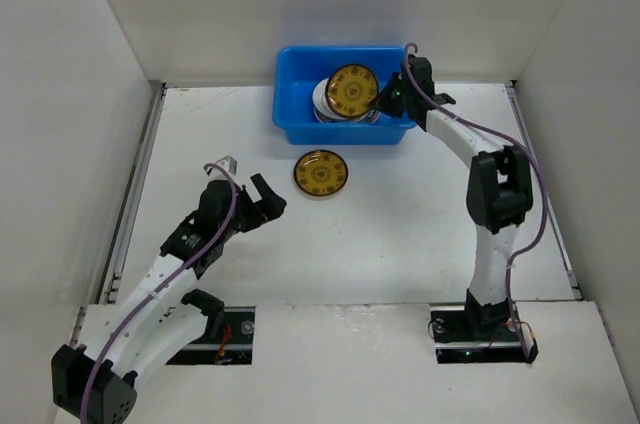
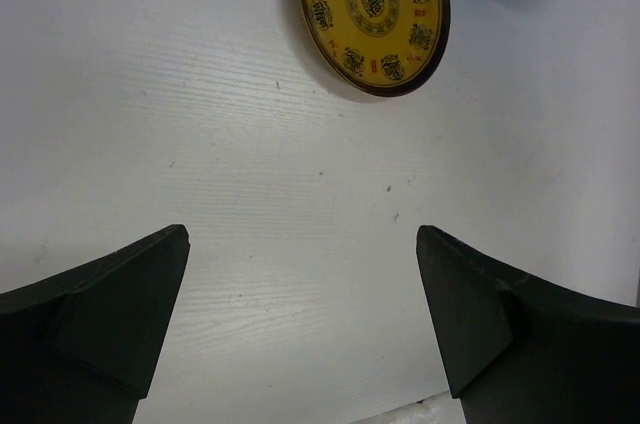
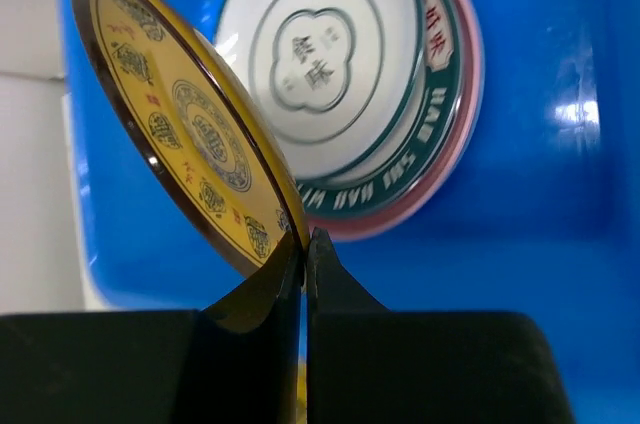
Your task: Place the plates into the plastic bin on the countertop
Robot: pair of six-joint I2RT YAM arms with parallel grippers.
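Right jaws clamp only the rim of the small round amber patterned plate [image 3: 180, 124] above the blue plastic bin [image 3: 560, 244], left jaws open; I fear it slips.

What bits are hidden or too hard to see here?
- Top view: the stacked plates in the bright blue plastic bin are mostly covered by the amber patterned plate the right gripper holds; uncountable.
- Left wrist view: the other round amber plate is cut by the top edge.
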